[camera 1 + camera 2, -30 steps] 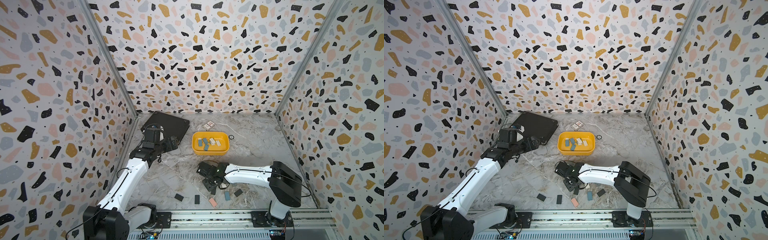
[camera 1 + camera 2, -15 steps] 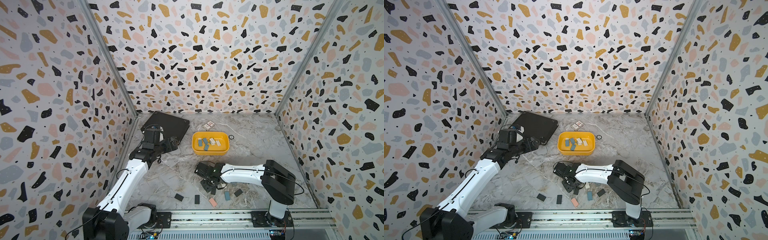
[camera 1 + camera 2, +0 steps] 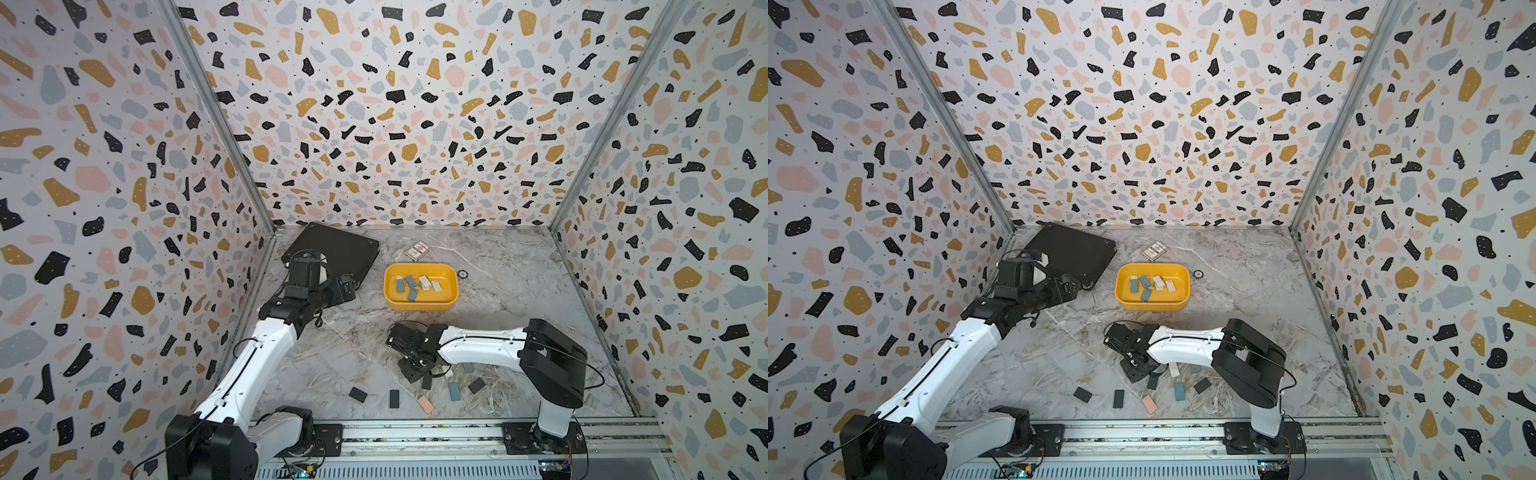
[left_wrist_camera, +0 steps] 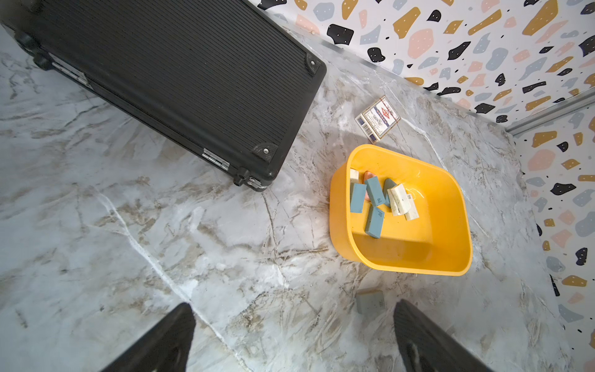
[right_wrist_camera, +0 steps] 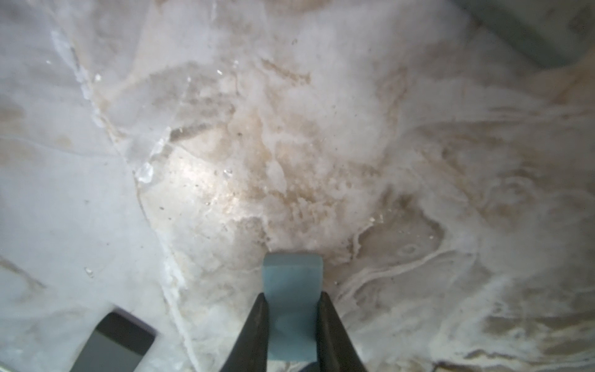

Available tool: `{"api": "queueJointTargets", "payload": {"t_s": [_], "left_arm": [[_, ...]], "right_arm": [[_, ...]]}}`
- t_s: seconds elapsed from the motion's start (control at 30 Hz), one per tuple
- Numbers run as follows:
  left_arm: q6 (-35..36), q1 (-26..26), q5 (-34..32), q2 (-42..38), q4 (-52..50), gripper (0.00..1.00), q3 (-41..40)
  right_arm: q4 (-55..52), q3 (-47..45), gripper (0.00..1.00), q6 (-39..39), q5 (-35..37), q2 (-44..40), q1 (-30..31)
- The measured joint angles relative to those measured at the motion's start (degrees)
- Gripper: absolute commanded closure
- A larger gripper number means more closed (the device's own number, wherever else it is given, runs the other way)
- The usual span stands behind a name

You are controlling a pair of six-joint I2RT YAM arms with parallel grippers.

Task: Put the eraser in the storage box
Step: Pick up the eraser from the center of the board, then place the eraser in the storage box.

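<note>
Item: blue eraser, at the surface on the near side of the storage box, well apart from it.
Holder: right hand, clamped on its rear part only.
Risk: this shallow hold may let it pivot or drop on lifting, and the loose erasers alongside could be knocked.
Idle: left hand, jaws apart, left of the box.
Change: right jaws were half apart a second ago and are now closed.

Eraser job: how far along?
Done: several erasers lie in the storage box. In hand: right hand shut on a blue eraser, down at the table. To do: carry it to the box, then the loose erasers in front, like the pink eraser. Idle: left hand, open, empty.
</note>
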Motion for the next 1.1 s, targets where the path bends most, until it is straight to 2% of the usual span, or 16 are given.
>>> {"api": "queueJointTargets", "payload": {"t_s": [0.23,0.53,0.77,1.1], "left_arm": [[0.0,0.0,0.0,0.0,0.0,0.03,0.0],[0.0,0.0,0.0,0.0,0.0,0.03,0.0],[0.0,0.0,0.0,0.0,0.0,0.03,0.0],[0.0,0.0,0.1,1.5,0.3,0.03,0.0]], "right_arm": [[-2.7,2.1,0.85,-1.6,2.8,-0.3,0.0],[-6.4,6.2,0.85,-5.1,6.0,-4.9,-2.4],[-8.9,11.6,0.85,-9.1,8.3,-7.3,-9.0],[-10.6,21.9,0.85,-15.1,8.8,-5.7,-21.2]]}}
